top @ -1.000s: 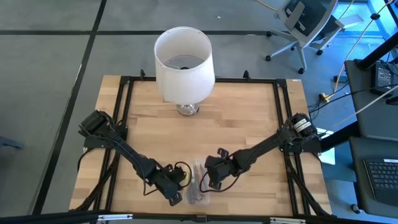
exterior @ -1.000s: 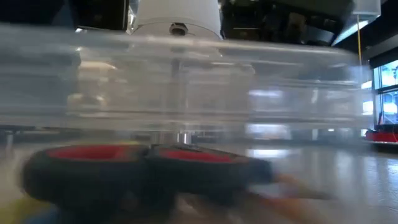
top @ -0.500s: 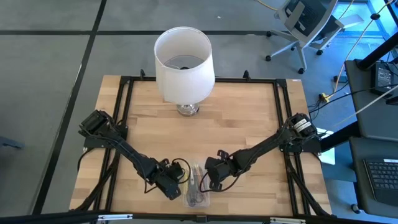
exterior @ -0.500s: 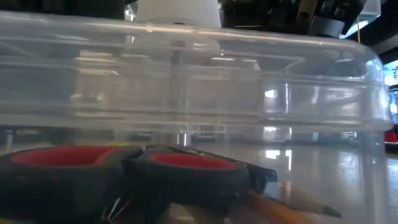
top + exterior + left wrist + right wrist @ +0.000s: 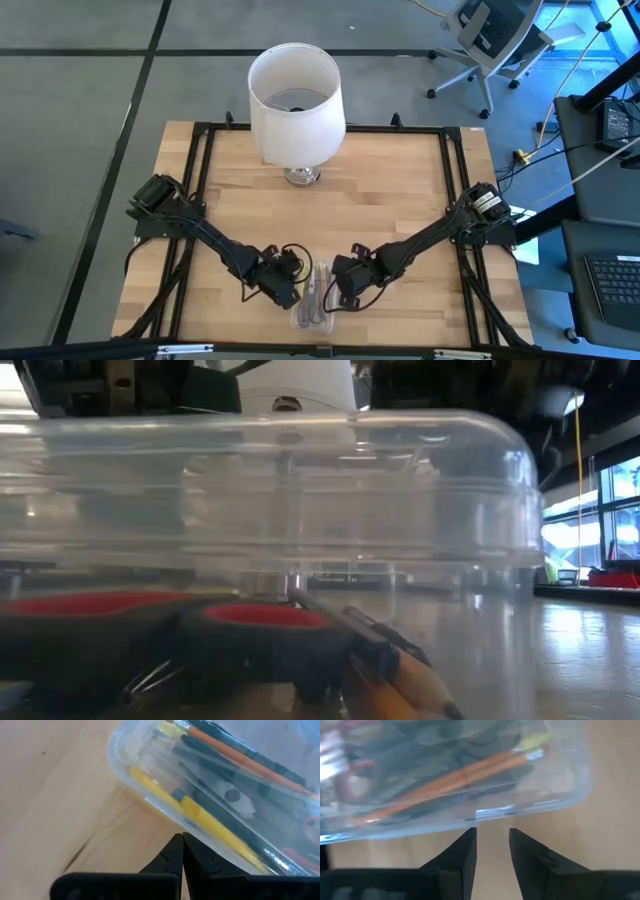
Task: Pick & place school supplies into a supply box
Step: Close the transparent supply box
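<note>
At the table's near edge your supply box [image 5: 313,296] lies between both arms with pens and scissors [image 5: 150,622] inside, apparently so they can steady it; your left gripper [image 5: 181,851] is pinched shut, empty, beside it; your right gripper [image 5: 491,845] stands part open, holding nothing.

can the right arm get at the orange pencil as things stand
Probably not. The orange pencil lies inside the clear box, whose lid looks closed over it. The right pincer sits open just outside the box's wall, so only the plastic is reachable.
</note>
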